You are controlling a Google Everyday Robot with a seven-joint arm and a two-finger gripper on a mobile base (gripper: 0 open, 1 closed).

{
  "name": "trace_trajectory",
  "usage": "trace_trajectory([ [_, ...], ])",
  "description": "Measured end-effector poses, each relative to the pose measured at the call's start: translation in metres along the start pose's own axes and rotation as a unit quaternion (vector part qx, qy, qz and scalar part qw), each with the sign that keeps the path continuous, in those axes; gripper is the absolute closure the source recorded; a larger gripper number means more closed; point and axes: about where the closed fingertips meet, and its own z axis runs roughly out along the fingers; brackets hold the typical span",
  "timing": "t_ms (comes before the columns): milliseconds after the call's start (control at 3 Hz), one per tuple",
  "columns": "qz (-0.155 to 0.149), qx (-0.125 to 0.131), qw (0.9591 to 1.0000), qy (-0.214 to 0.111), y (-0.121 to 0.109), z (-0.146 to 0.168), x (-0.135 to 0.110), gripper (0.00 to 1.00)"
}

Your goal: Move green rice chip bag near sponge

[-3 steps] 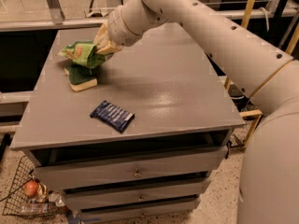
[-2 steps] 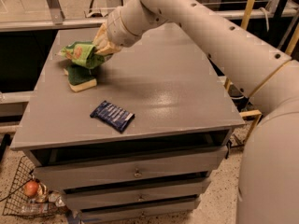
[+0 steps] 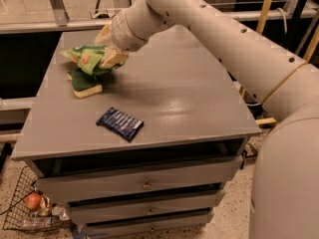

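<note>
Your arm is reaching in from the right and angling down over the far-left corner of the grey drawer cabinet, where the gripper is opening its jaws to release the green rice chip bag. The bag is just over the sponge; you cannot tell if they are touching. A dark blue wrapper is lying nearer, and a wire basket is sitting on the speckled floor at the near left.

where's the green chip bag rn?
The green chip bag is at the far left of the table in the camera view, being released by the gripper right over the sponge.
</note>
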Motion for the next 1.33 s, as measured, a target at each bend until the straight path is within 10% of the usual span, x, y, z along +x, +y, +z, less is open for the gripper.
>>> trace_trajectory([
  [1333,0.024,0.037,0.997,0.064,0.003,-0.062,0.024,0.0],
])
